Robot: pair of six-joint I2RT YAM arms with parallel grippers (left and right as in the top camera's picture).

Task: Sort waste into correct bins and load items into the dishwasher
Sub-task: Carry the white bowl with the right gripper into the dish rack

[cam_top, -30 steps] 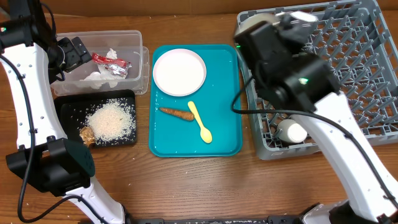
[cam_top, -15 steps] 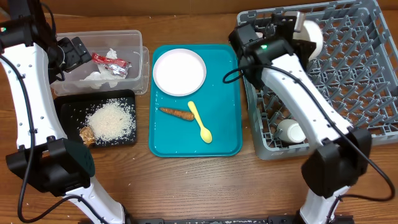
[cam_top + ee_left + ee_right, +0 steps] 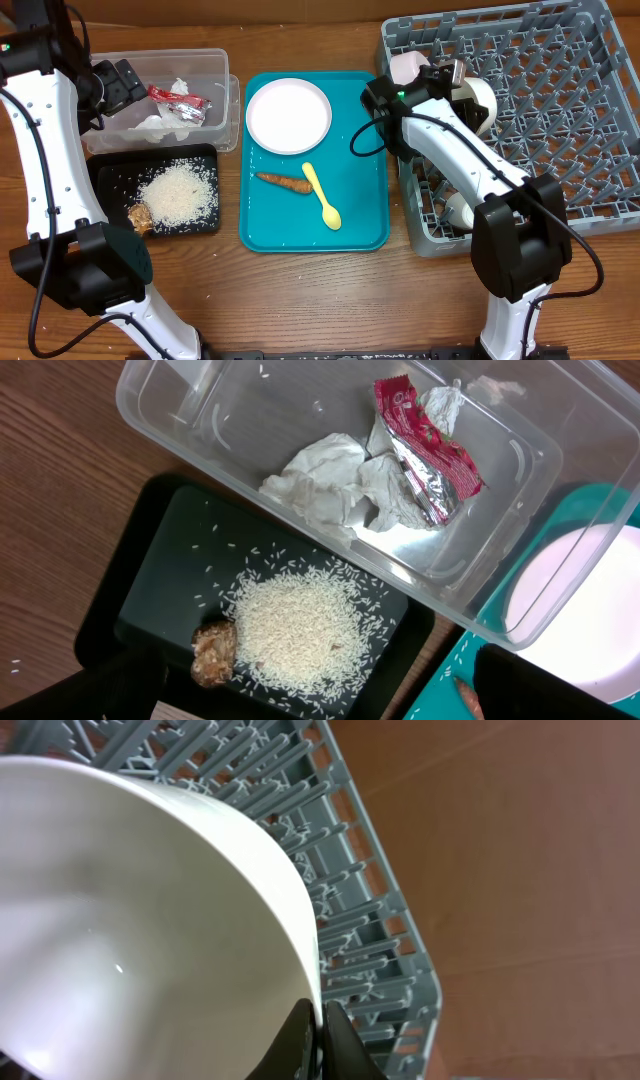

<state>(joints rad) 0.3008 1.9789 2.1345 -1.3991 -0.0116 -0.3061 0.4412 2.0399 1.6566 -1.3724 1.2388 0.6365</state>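
My right gripper is shut on the rim of a white bowl, holding it on edge over the left part of the grey dish rack. My left gripper is open and empty above the bins. The clear tub holds a red wrapper and white tissue. The black tray holds rice and a brown lump. A carrot stick, yellow spoon and white plate lie on the teal tray.
The teal tray lies between the bins and the rack. A pale pink cup stands at the rack's far left corner and a white cup lies near its front left. The wooden table shows along the front edge.
My right arm has come down from high above the rack, carrying the white bowl toward the rack's left side. My left arm has not moved.
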